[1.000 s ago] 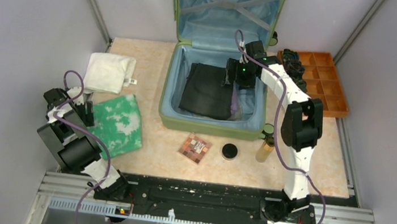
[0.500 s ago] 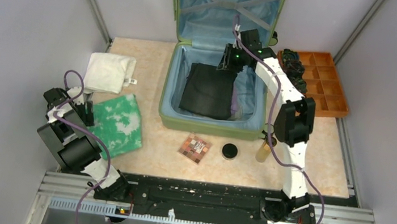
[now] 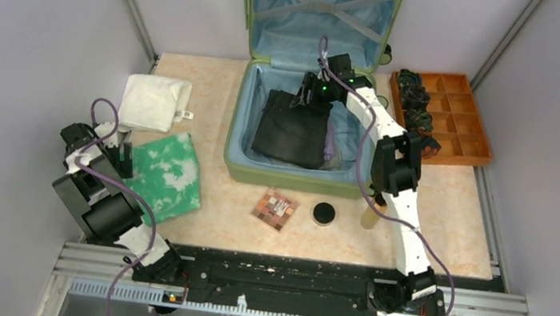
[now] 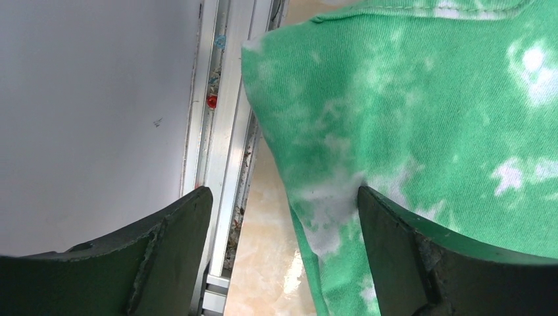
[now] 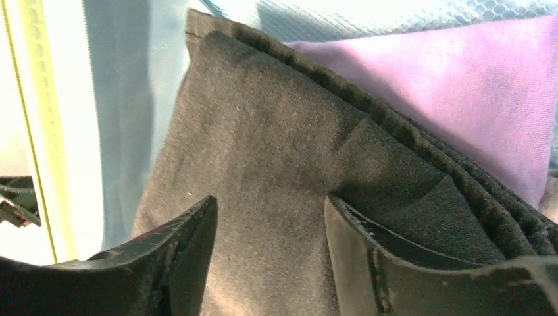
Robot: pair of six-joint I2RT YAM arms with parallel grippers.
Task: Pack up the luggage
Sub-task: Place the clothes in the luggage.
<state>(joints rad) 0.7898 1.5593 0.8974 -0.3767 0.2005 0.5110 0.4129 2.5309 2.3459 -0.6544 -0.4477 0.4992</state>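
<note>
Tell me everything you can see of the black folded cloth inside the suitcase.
The black cloth looks like dark, matte, slightly fuzzy fabric. It is folded into a thick rectangle, and its stacked layers show along one edge in the right wrist view. It lies flat in the bottom half of the open luggage, on the light blue lining and nearer the left wall. A purple cloth lies against its right edge. The right gripper hangs over its far end with the jaws apart; whether they touch it cannot be told.

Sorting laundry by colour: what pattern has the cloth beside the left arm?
The cloth is green with white tie-dye blotches; left wrist view shows it best.
</note>
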